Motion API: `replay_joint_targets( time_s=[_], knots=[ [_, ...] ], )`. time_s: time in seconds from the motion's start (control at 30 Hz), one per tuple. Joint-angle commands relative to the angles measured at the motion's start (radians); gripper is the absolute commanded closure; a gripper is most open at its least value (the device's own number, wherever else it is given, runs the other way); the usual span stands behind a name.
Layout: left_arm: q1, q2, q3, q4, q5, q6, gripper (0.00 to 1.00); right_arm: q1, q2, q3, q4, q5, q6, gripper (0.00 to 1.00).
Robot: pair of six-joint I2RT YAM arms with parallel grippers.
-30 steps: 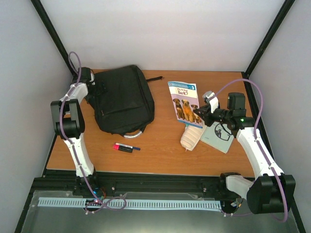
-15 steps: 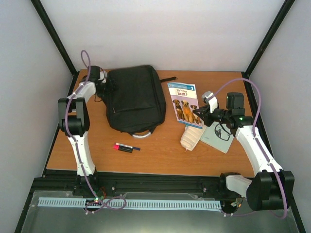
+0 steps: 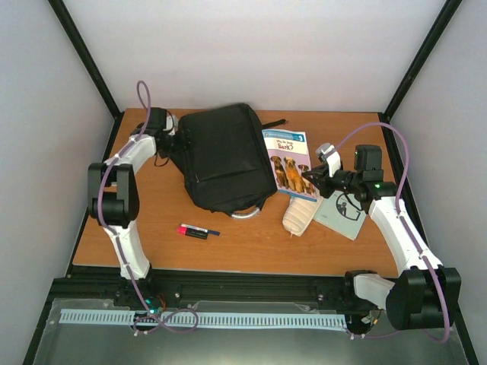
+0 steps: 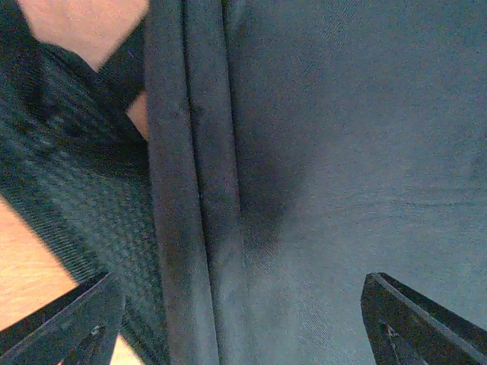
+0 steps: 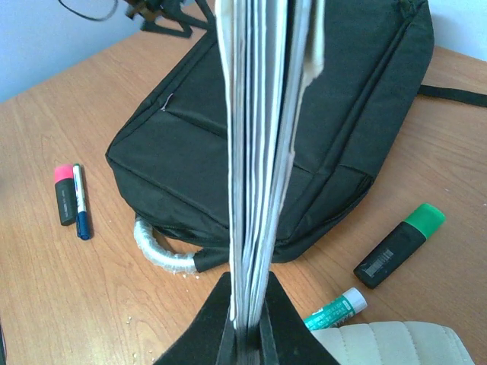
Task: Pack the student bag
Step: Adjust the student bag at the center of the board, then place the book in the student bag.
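Pushed rightward, student bag, right gripper clamping book

White arm links, black joints, purple cables

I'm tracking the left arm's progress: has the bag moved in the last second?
Yes. The bag has slid right in the top view, toward the book, which stayed put. The gap between them has closed.

Bag at back centre, book just right of it, pouch and pad before the book, markers before the bag.
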Motion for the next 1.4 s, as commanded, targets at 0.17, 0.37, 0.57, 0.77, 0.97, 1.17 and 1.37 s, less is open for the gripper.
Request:
replay_joint_targets(
  time_s=[0.17,0.37,0.57,0.77,0.97,1.17,1.37],
  knots=[
    [0.002,-0.328,-0.108,-0.069,-0.050,-0.061,0.00,-0.003,-0.012,0.000,0.039,-0.035,-0.012,0.97],
    [-0.034,-0.475,-0.252,-0.033,0.085,-0.081,0.00,-0.004,0.008,0.000,0.040,-0.035,-0.007,0.97],
    [-0.201,-0.678,-0.445,0.108,0.037,0.020,0.00,-0.004,0.057,-0.002,0.043,-0.037,0.003,0.97],
    [-0.415,-0.833,-0.482,0.091,-0.263,0.056,0.00,-0.004,0.071,-0.002,0.048,-0.014,0.003,0.97],
    [-0.422,-0.811,-0.514,0.007,-0.583,-0.183,0.00,-0.004,0.050,-0.007,0.057,-0.017,0.011,0.97],
    [-0.430,-0.586,-0.393,-0.091,-0.358,-0.265,0.00,-0.004,0.045,-0.002,0.050,-0.019,0.010,0.97],
    [-0.449,-0.753,-0.619,0.231,-0.373,-0.160,0.02,-0.017,0.022,-0.012,0.057,-0.012,0.008,0.97]
  ],
)
